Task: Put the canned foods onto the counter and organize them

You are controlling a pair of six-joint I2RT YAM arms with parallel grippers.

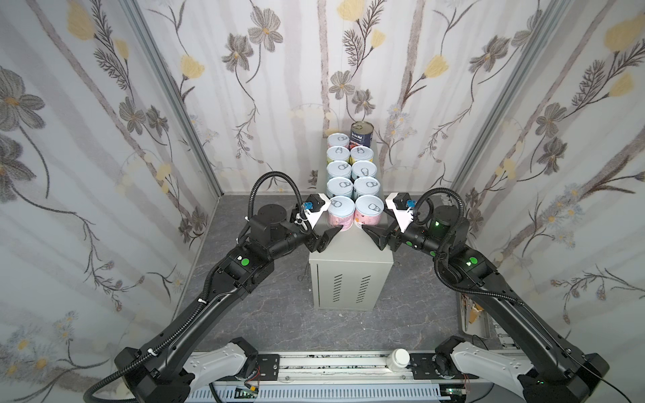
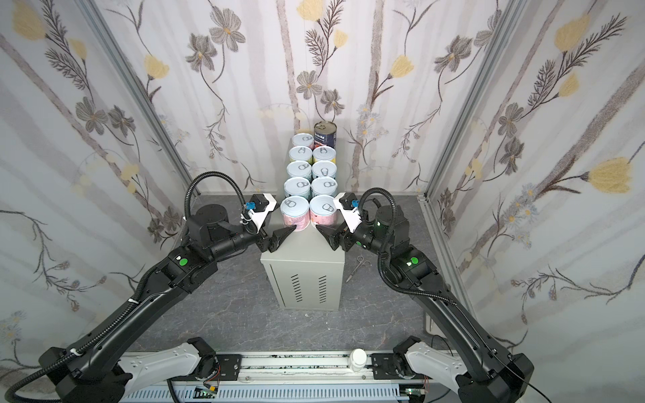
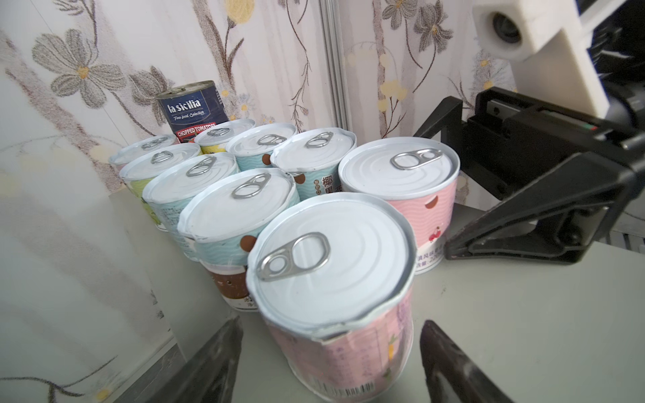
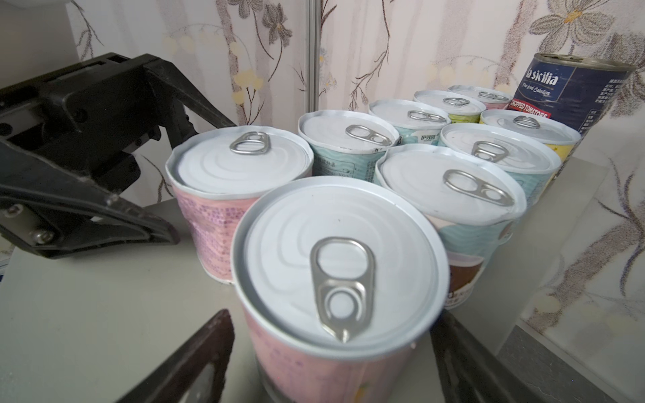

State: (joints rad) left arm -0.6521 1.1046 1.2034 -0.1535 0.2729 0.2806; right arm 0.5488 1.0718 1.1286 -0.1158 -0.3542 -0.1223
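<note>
The canned foods stand in two columns on the light-grey counter (image 1: 349,253) (image 2: 303,256), with the taller dark-blue tomato can (image 1: 362,134) at the back right. My left gripper (image 3: 331,322) (image 1: 333,219) is open around the front-left pink can (image 3: 331,265) (image 1: 340,213), with a gap on each side between finger and label. My right gripper (image 4: 333,314) (image 1: 375,218) is likewise open around the front-right pink can (image 4: 335,251) (image 1: 369,211), its fingers (image 4: 209,342) clear of it. Both pink cans rest upright on the counter top.
A small white plastic bottle (image 1: 398,360) stands on the front rail. Scissors (image 2: 355,268) lie on the dark marbled floor (image 1: 272,314) right of the counter. Flowered walls close in the back and both sides. The counter's front strip (image 3: 506,314) is bare.
</note>
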